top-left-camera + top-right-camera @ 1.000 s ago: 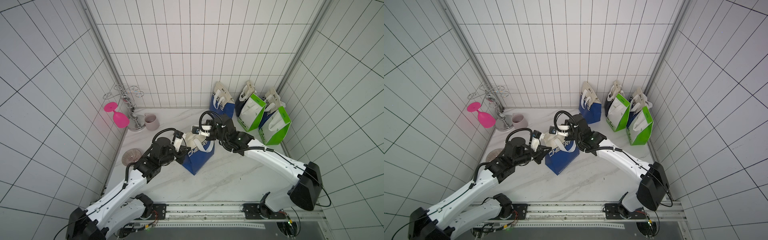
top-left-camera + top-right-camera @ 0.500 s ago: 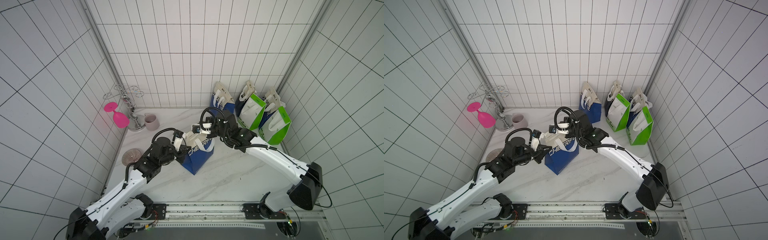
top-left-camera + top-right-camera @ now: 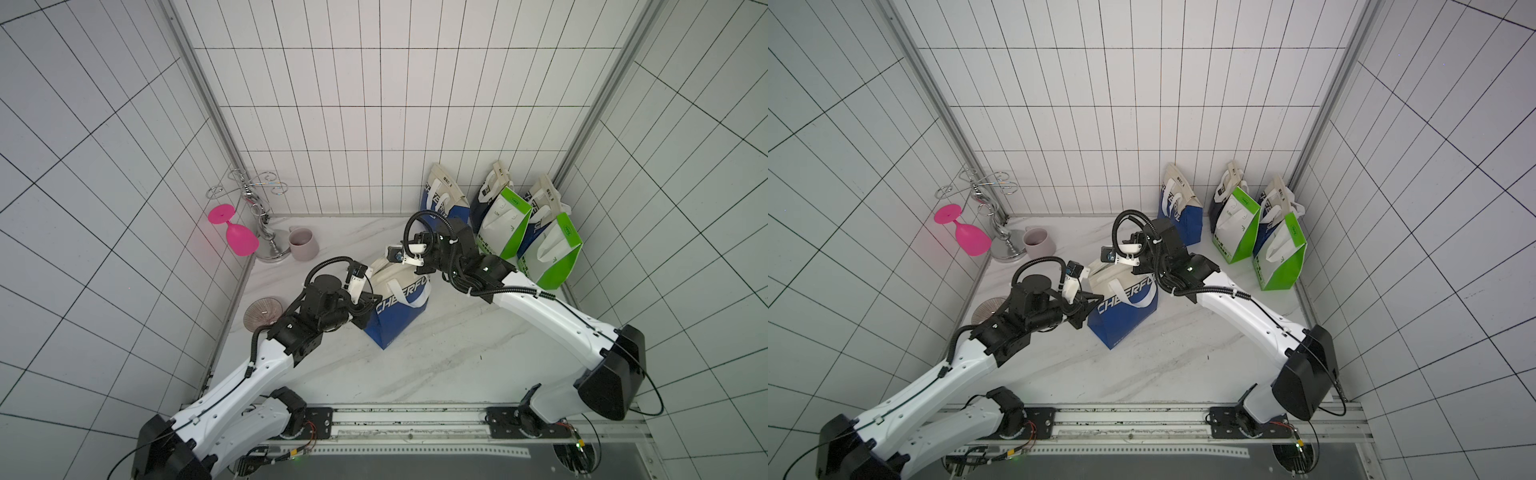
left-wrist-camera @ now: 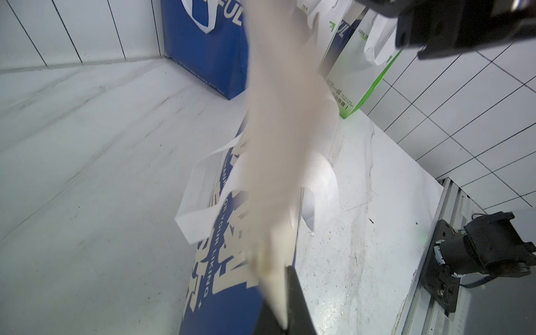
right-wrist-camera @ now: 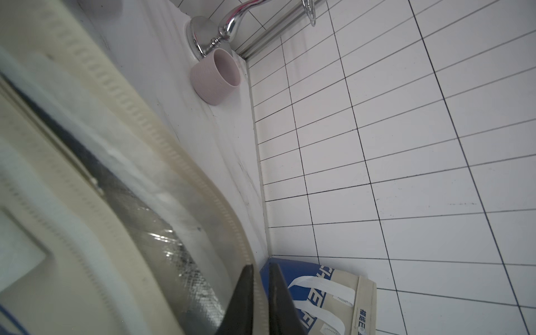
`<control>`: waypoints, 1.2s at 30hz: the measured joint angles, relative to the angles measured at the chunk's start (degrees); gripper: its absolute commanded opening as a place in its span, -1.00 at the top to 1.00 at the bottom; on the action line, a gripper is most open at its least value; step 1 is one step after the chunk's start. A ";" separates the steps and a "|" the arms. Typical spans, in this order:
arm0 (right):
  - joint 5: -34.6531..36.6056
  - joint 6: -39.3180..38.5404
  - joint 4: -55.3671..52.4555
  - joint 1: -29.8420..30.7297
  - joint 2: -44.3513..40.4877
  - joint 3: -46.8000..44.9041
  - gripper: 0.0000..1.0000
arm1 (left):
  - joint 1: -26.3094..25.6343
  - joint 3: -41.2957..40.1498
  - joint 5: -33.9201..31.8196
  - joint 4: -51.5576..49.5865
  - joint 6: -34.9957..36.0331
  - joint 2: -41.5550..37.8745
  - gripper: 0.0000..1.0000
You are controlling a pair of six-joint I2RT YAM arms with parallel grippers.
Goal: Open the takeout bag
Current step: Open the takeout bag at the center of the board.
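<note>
The takeout bag [image 3: 399, 316] [image 3: 1121, 320] is blue with a cream top, white handles and CHEERFUL lettering. It stands mid-table. My left gripper [image 3: 371, 297] [image 3: 1096, 297] is shut on the left end of its cream top edge. In the left wrist view that edge runs blurred into the left gripper [image 4: 282, 278], above the bag's blue face [image 4: 220, 290]. My right gripper [image 3: 419, 272] [image 3: 1136, 272] sits at the right end of the top. In the right wrist view the right gripper [image 5: 261, 266] has its jaws slightly apart, with the cream zipper rim [image 5: 162, 136] passing between them. The silver lining [image 5: 179, 255] shows inside.
Five more bags stand at the back right: three blue and cream ones [image 3: 444, 203] and two green and white ones [image 3: 503, 224] [image 3: 552, 249]. At the back left are a chrome rack [image 3: 266, 232], a pink glass [image 3: 237, 235] and a mauve mug [image 3: 302, 244]. A clear glass [image 3: 264, 313] lies by the left wall.
The right gripper's jaws have parted a little around the zipper rim, and the right arm has edged slightly upward. The left arm and its grip have not moved.
</note>
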 measured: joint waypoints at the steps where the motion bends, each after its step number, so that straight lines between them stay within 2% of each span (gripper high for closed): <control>1: 0.07 0.37 0.24 -0.20 -0.04 0.00 0.64 | -0.02 0.00 -0.02 -0.57 0.00 0.00 0.95; 7: 0.55 2.40 0.44 -0.63 -0.07 0.00 0.65 | -0.22 -0.02 0.00 -2.12 -0.09 0.00 0.18; 13: -0.31 6.10 0.37 -0.76 -0.52 0.00 0.64 | -0.24 -0.02 -0.02 -2.12 -0.07 -0.22 -0.31; 16: -0.72 7.91 0.28 -0.96 -0.81 0.00 0.64 | -0.24 0.00 -0.15 -2.12 -0.31 -0.42 -0.90; 17: -0.90 8.50 0.20 -1.07 -0.92 -0.02 0.64 | -0.24 0.13 -0.13 -2.38 -0.24 -0.42 -0.96; 29: -3.78 17.86 0.07 -1.29 -8.11 -2.27 0.64 | -0.24 7.41 -1.70 -8.79 3.19 -4.22 -0.96; 33: -5.01 22.21 0.42 -1.38 -12.31 -5.46 0.63 | -0.24 9.44 -1.86 -11.19 5.60 -3.08 -0.78; 36: -5.86 25.83 0.42 -1.38 -14.99 -7.41 0.63 | -0.24 10.84 -2.67 -14.05 7.65 -2.84 -0.74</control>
